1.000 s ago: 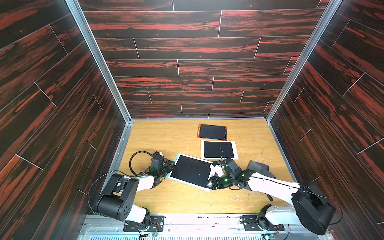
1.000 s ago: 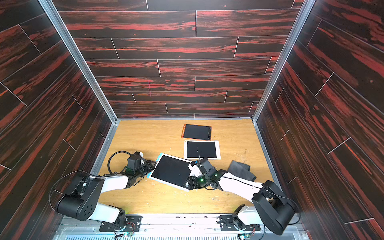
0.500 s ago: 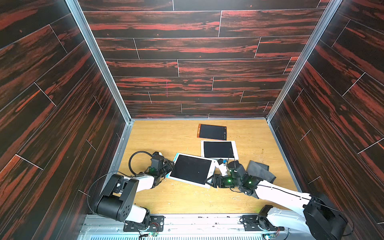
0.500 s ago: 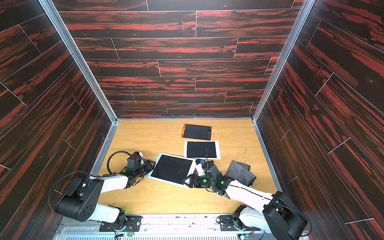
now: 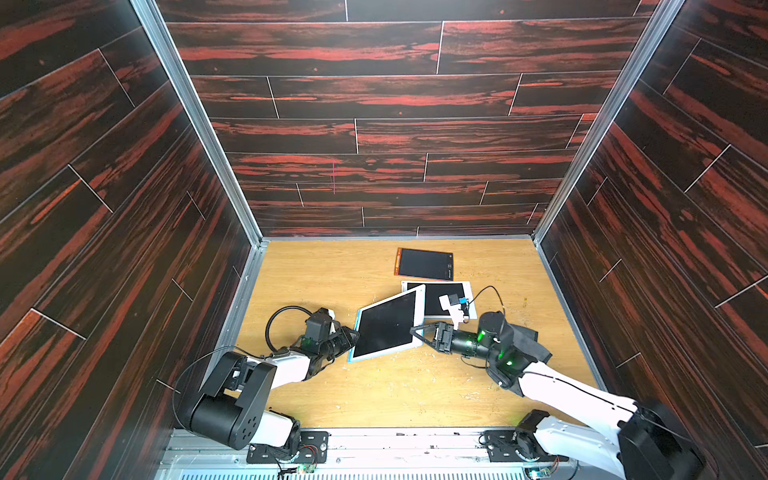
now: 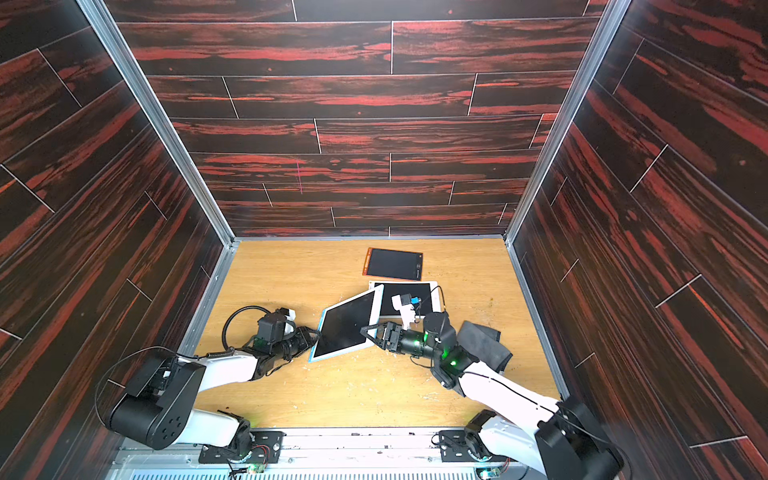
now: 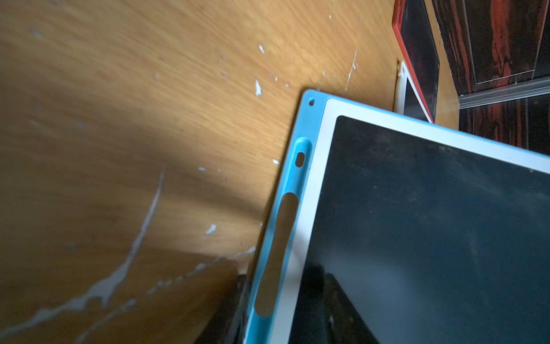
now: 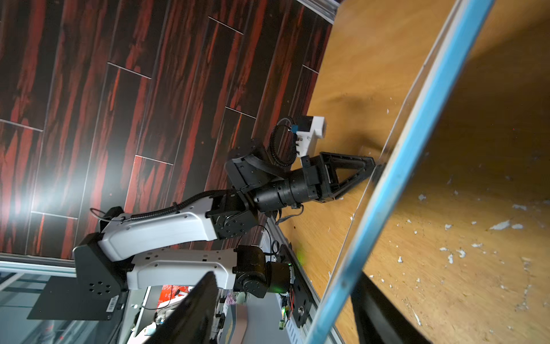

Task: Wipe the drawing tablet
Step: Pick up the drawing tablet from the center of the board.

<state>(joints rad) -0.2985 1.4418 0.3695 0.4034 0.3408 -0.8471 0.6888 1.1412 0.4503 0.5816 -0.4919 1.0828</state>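
Observation:
The drawing tablet [image 5: 388, 322] [image 6: 347, 322] has a black screen, a white bezel and a blue back. It stands tilted up off the wooden floor, its far corner over a white tablet. My left gripper [image 5: 351, 334] [image 6: 313, 332] is part open at its left edge; the left wrist view shows that blue edge [image 7: 285, 226] between the dark fingers [image 7: 327, 312]. My right gripper [image 5: 419, 336] [image 6: 368, 332] is open at the tablet's near right corner. In the right wrist view the tablet's blue edge [image 8: 401, 163] runs between the spread fingers [image 8: 193, 312], close to one of them.
A white-framed tablet [image 5: 444, 297] lies behind the tilted one, and an orange-framed tablet [image 5: 424, 264] lies farther back. A dark cloth [image 5: 528, 338] [image 6: 484, 340] is bunched beside my right arm. Dark panelled walls close in three sides.
The drawing tablet has tipped up and swung, so its far corner now overlaps the white tablet. My right gripper rose with the tablet's right edge. The left gripper stayed put.

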